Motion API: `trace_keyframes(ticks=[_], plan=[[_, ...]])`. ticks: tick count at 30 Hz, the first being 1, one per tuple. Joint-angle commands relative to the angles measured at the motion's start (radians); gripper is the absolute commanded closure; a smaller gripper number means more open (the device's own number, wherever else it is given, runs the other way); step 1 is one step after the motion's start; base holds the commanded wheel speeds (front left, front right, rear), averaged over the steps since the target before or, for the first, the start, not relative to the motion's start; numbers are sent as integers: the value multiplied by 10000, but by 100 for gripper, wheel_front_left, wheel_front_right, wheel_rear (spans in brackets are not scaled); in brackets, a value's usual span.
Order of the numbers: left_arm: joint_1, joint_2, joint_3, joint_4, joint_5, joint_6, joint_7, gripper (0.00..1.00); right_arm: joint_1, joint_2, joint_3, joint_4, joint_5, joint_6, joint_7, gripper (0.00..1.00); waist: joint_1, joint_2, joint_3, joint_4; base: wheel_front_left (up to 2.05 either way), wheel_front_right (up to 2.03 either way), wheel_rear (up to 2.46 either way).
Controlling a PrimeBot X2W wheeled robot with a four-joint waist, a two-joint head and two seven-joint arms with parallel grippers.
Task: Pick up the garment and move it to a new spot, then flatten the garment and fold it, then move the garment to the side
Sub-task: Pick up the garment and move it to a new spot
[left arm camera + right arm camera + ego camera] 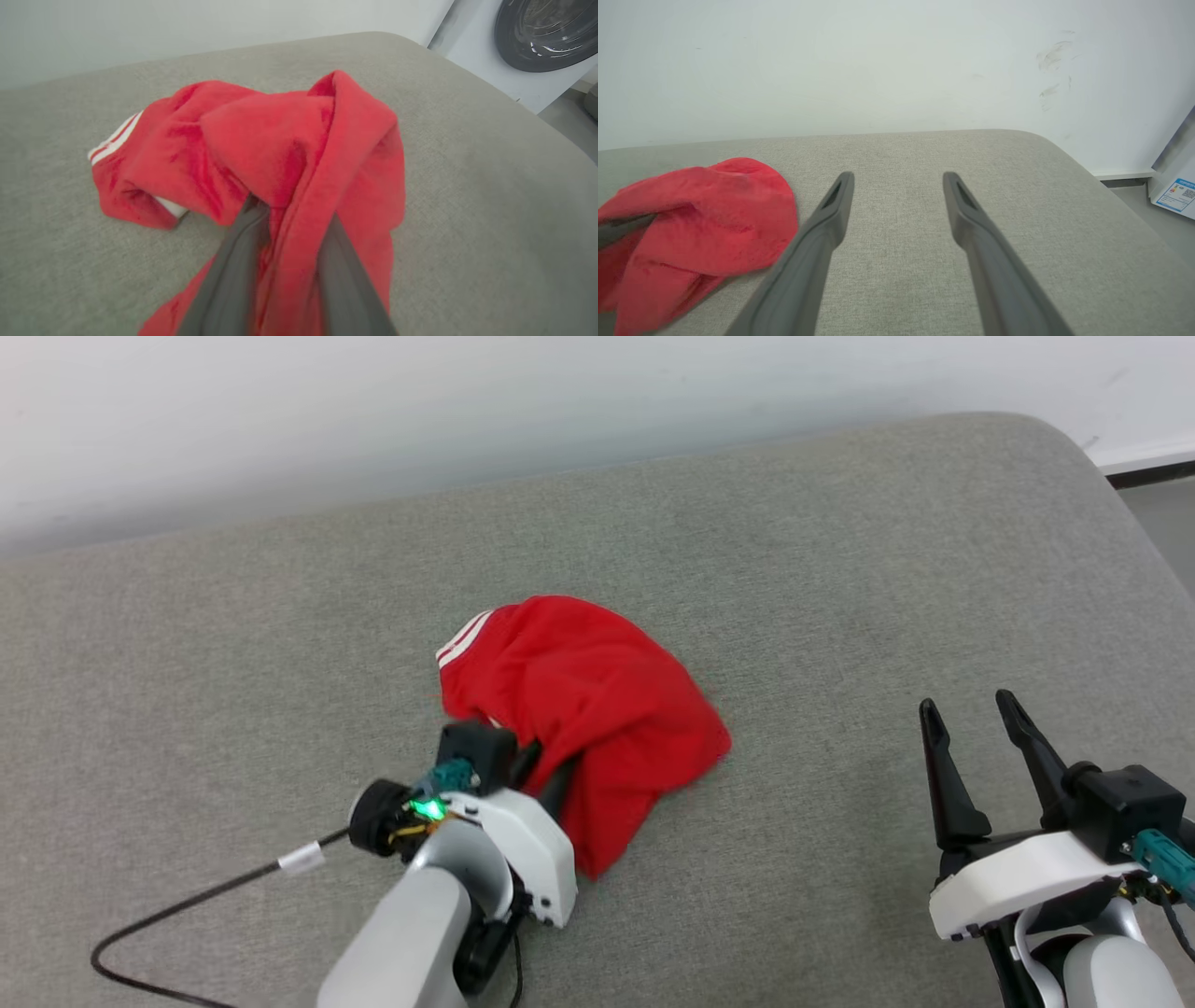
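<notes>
Mid-cushion [840, 551], the left claw [289, 212] is pinching a fold of the bunched garment [579, 691], but the release is beginning. At the near right, the right claw [967, 705] is hanging wide open, empty. Next move is letting go of the garment.

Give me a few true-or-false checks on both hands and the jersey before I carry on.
1. The left hand is starting to let go of a fold of the red jersey. True.
2. The right hand grips the jersey too. False: it is open, beside the jersey and apart from it, over the bare grey cushion.
3. The jersey lies spread flat. False: it is bunched in a heap.
4. The jersey shows white-striped trim at one edge. True.
</notes>
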Motion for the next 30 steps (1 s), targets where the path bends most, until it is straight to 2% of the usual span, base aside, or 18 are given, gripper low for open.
trace_keyframes(ticks=[1, 8, 15, 23, 27, 30], plan=[[223, -4, -95, -23, 2, -69, -157, 0, -117, 11, 36, 27, 59, -3, -54, 0, 0, 0, 47, 87, 0, 0, 0], [279, -13, -374, -695, 394, 51, -1229, 0, -134, 10, 26, 134, -81, -3, -67, 0, 0, 0, -360, 592, 0, 0, 0], [454, 107, 59, -1575, 416, 700, -1865, 0, 193, 8, -124, 75, -153, -3, 106, 0, 0, 0, -977, 1176, 0, 0, 0], [1452, 764, 1065, -2111, 158, 1622, -2096, 0, 574, 8, -244, 17, -96, -3, 259, 0, 0, 0, -1469, 1697, 0, 0, 0], [2186, 1083, 1368, -2414, 17, 1883, -2060, 0, 788, 8, -263, -28, -75, -3, 334, 0, 0, 0, -1692, 1863, 0, 0, 0], [2466, 1242, 1397, -2569, 29, 1914, -2047, 0, 881, 8, -256, -64, -69, -3, 381, 0, 0, 0, -1760, 1920, 0, 0, 0]])
